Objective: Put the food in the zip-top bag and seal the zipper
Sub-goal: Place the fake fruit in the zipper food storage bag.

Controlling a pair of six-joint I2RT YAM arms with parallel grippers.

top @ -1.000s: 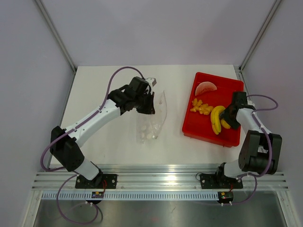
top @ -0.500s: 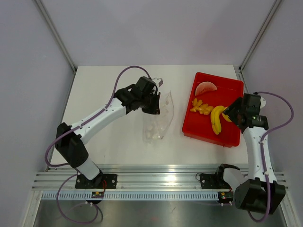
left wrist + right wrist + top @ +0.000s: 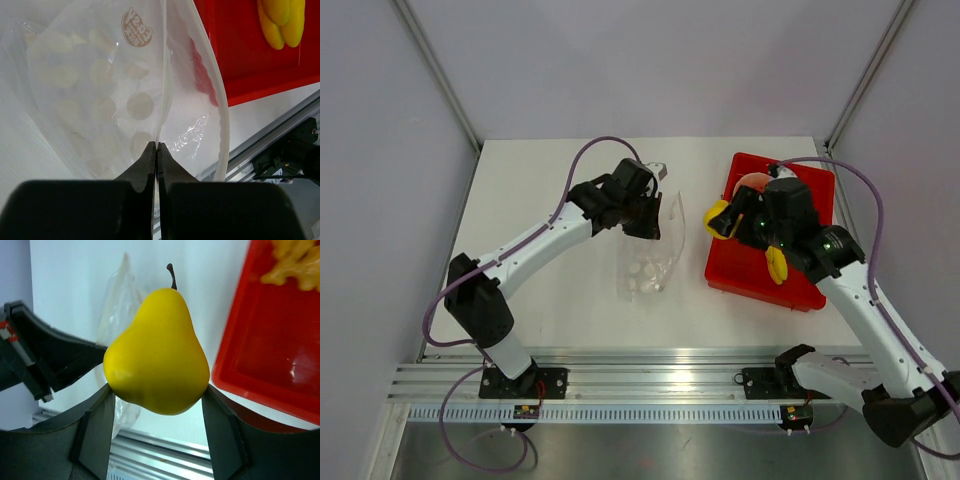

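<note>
The zip-top bag, clear with whitish oval spots, hangs over the table. My left gripper is shut on one lip of its mouth. The other lip with the zipper strip bows away, so the mouth gapes. My right gripper is shut on a yellow pear-shaped piece of food, held in the air between the tray and the bag. A banana, a watermelon slice and orange-yellow knobbly pieces lie in the tray, partly hidden by my right arm.
The red tray sits on the right of the white table. An aluminium rail runs along the near edge. Grey walls close in the left, right and back sides.
My right arm has risen from the tray's right side and swung left with the yellow piece, now close to the bag. My left gripper shifted slightly right, the bag still in it.
</note>
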